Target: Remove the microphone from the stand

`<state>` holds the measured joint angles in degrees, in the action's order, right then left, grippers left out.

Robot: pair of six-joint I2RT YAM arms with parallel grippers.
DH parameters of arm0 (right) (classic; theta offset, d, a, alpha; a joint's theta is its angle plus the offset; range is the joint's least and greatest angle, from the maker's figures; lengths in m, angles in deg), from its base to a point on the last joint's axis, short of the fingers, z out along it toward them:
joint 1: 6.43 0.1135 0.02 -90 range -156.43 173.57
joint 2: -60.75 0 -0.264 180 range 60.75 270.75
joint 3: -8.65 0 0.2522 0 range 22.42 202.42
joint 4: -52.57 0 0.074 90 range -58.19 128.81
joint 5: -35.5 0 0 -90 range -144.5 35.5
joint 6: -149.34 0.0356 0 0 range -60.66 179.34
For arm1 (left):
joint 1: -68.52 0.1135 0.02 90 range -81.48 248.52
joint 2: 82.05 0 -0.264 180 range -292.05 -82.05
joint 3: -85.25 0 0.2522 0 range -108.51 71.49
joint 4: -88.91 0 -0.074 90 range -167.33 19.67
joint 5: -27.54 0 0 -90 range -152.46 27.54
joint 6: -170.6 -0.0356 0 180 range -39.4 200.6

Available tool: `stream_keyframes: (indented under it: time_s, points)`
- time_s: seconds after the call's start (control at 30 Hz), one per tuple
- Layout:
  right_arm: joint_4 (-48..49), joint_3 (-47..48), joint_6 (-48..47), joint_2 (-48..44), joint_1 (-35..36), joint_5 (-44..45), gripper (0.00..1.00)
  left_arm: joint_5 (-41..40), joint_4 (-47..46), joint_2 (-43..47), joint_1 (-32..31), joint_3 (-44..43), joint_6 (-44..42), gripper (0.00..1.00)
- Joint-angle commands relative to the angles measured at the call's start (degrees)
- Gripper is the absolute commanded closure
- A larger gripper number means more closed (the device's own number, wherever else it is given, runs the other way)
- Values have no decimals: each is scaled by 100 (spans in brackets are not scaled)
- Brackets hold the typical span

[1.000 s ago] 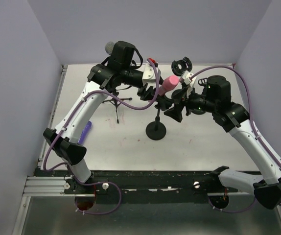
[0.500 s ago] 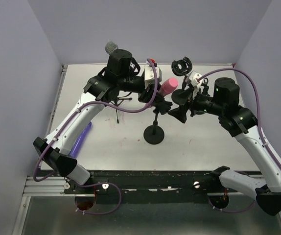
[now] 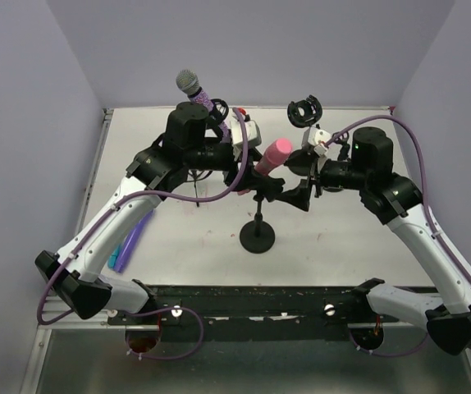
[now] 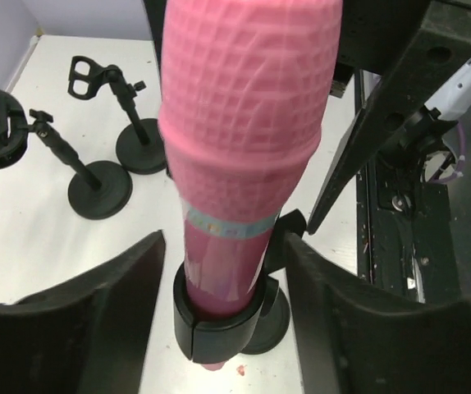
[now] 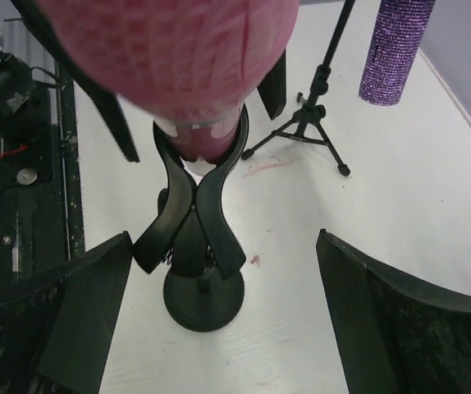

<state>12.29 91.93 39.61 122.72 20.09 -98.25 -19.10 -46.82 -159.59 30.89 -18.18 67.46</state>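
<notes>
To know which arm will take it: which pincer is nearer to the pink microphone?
Left. The left pincer straddles the microphone, one finger on each side; the right pincer is lower, facing the clip under it.

The white-and-black left arm [image 3: 129,205] and right arm [image 3: 432,238] arch inward, left gripper [image 3: 260,172] facing right gripper [image 3: 297,180], both sets of jaws spread wide apart.

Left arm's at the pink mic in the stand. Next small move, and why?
Probably close the left gripper on the pink microphone: its jaws flank the body just above the clip with gaps on both sides, so nothing is gripped yet. The right gripper is open, facing the stand.
</notes>
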Motion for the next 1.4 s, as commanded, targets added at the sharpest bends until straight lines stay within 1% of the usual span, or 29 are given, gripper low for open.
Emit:
stream_keyframes:
  time_s: [0.0, 0.03, 0.13, 0.3, 0.43, 0.5, 0.57, 0.63, 0.67, 0.73, 0.87, 0.97, 1.1, 1.3, 1.33, 1.37]
  points:
    - [-151, 88, -418, 148, -16, -521, 0, 612, -211, 125, 10, 72, 120, 26]
    - [-186, 71, -427, 157, -7, -530, 0, 700, -229, 99, 1, 55, 102, 23]
    - [-117, -52, -366, 87, -16, -521, 0, 1025, -98, -112, 10, -182, -38, 23]
    - [42, -289, -23, -185, -16, -284, 0, 1342, -413, -305, -43, -366, -214, 22]
    - [-151, -325, -57, -352, -16, -169, 0, 1465, -133, -744, -122, -929, -338, 23]
    - [-291, -298, -119, -388, -24, -143, 0, 1544, -53, -938, -140, -1140, -311, 25]
    - [-327, -307, -111, -432, -42, -134, 0, 1641, -35, -1070, -157, -1307, -233, 33]
    - [-353, -307, -119, -441, -59, -143, 0, 1694, -44, -1176, -157, -1430, -101, 46]
    - [-354, -307, -119, -432, -68, -160, 0, 1720, -36, -1185, -157, -1448, -57, 52]
    - [-336, -325, -145, -414, -68, -239, 0, 1747, -158, -1097, -157, -1326, 22, 62]
    - [58, -526, 38, -353, -77, -135, 0, 1834, -536, -781, -157, -869, 137, 70]
    - [401, -667, 171, -300, -68, -134, 0, 1896, -545, -649, -149, -710, 137, 80]
    - [665, -799, 267, -186, -68, -301, 1, 1861, -510, -517, -122, -587, 84, 81]
    - [859, -913, 153, -72, -68, -600, 9, 1765, -554, -490, -78, -508, 189, 81]
    - [903, -940, 127, -72, -68, -600, 10, 1756, -554, -490, -78, -517, 242, 80]
    - [912, -975, 92, -72, -60, -626, 11, 1764, -563, -499, -78, -508, 277, 74]
